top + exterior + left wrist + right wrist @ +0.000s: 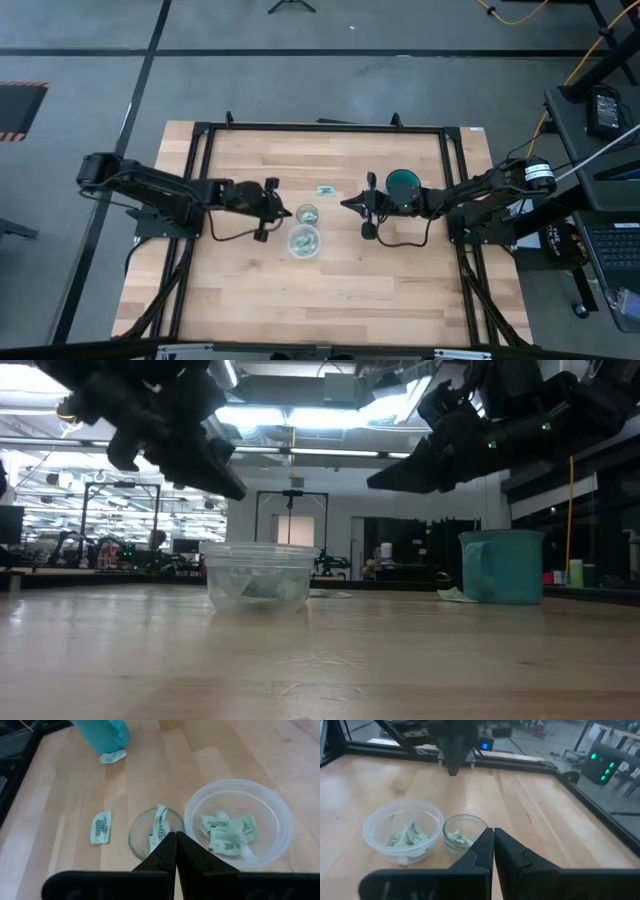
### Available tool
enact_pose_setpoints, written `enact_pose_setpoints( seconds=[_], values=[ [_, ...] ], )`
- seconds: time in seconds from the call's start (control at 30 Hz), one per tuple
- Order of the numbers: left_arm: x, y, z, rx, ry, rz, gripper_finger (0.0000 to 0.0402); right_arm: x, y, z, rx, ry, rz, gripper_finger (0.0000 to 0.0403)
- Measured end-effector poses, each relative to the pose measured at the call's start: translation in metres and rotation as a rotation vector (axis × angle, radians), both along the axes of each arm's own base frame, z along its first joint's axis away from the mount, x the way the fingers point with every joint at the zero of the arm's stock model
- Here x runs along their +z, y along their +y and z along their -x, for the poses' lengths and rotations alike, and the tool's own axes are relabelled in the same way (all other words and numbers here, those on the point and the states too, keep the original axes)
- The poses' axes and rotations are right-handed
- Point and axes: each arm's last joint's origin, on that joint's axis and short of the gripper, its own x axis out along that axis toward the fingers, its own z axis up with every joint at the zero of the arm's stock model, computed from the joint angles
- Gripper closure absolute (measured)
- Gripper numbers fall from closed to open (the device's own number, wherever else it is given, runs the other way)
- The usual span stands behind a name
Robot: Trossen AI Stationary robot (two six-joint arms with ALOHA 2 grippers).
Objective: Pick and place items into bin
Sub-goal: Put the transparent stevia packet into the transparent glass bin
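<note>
Several teal-green and white packets lie in a clear plastic bowl (304, 241), which also shows in the left wrist view (239, 822). One packet stands in a small glass jar (307, 213) (155, 832). One packet (325, 189) (101, 826) lies flat on the table. Another packet (113, 756) lies by the foot of the teal mug (403, 185). My left gripper (287, 208) is shut and empty, above the table just left of the jar. My right gripper (346, 203) is shut and empty, above the table between the jar and the mug.
The wooden table (330, 290) has a black frame around its edges. The mug stands right of centre, close to my right arm. Bare wood lies toward the near edge, in front of the bowl.
</note>
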Motion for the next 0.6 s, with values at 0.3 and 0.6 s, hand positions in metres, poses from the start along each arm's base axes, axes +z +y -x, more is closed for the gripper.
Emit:
enact_pose_setpoints(
  seconds=[0.3,0.6],
  values=[
    [-0.009,0.030,0.017,0.031,-0.093,0.002,0.0399,0.008,-0.004,-0.010,-0.049,0.044,-0.062,0.0386],
    [-0.018,0.055,0.029,-0.007,-0.231,0.034,0.0399,0.038,-0.018,-0.034,-0.094,0.250,-0.043,0.0386]
  ],
)
